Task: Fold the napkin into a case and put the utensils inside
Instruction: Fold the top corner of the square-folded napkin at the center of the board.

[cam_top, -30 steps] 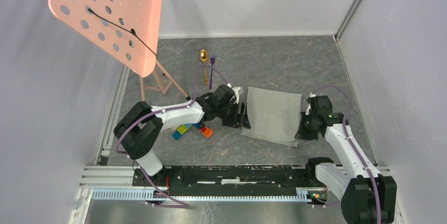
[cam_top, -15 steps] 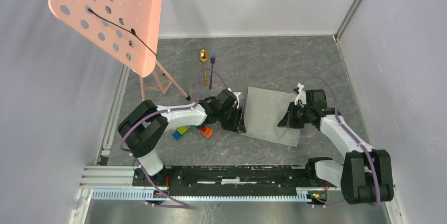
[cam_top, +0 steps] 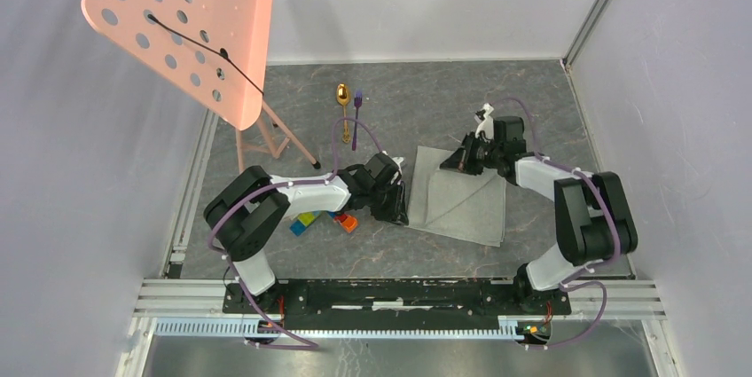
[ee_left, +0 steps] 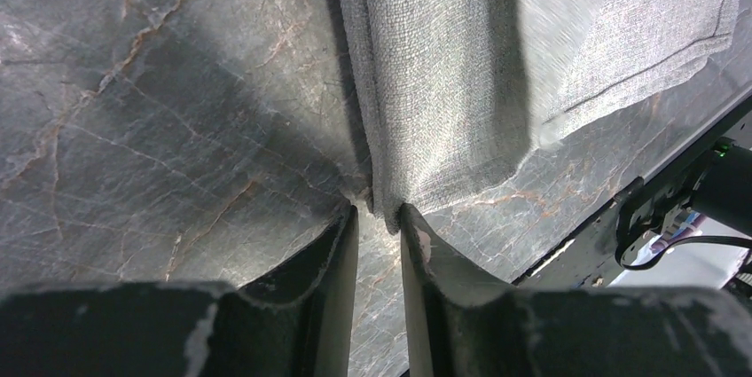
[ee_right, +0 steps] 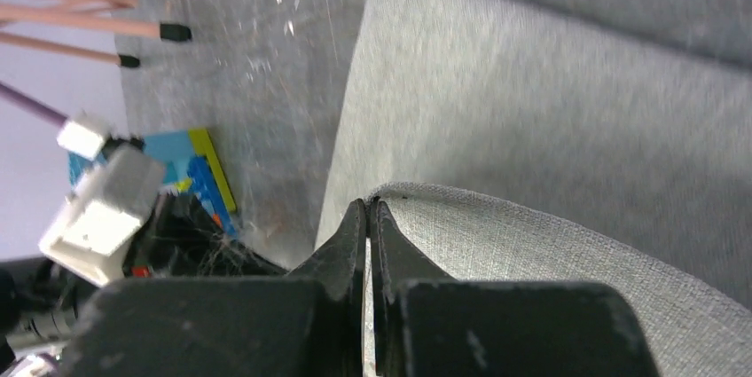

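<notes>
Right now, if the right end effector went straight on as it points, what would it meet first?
Probably the flat lower layer of the napkin, just ahead of the right end effector; depth is unclear.

You've got a pink perforated music stand (cam_top: pixel 182 22) at far left, its legs on the grey marble table (cam_top: pixel 443 93). Colourful toy blocks (cam_top: pixel 310 220) are bunched together near left. A metal rail (cam_top: pixel 355 324) runs along the near edge.

Bright, even light; a soft shadow band crosses the napkin (ee_left: pixel 426 66) up close.
</notes>
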Controlling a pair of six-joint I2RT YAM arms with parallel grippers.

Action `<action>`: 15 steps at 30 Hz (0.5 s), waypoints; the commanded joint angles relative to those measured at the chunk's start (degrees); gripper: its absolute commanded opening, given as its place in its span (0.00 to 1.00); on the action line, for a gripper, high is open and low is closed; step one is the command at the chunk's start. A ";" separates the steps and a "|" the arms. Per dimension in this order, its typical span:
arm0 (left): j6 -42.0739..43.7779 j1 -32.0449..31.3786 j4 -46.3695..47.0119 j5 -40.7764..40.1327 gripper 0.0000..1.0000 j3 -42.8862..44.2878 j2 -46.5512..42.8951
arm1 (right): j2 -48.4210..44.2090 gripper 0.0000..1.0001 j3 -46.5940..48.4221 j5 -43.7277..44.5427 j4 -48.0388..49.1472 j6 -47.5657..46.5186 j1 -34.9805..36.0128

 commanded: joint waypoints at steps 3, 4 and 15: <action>1.10 -0.36 0.57 -1.81 0.30 -1.24 2.58 | 7.21 0.00 5.92 0.89 13.26 7.06 1.35; 1.02 -0.45 0.75 -1.83 0.29 -1.40 2.71 | 8.13 0.00 6.45 1.16 13.94 7.51 1.45; 0.83 -0.89 1.25 -2.54 0.25 -3.31 3.05 | 13.35 0.00 9.66 1.52 13.71 7.50 2.58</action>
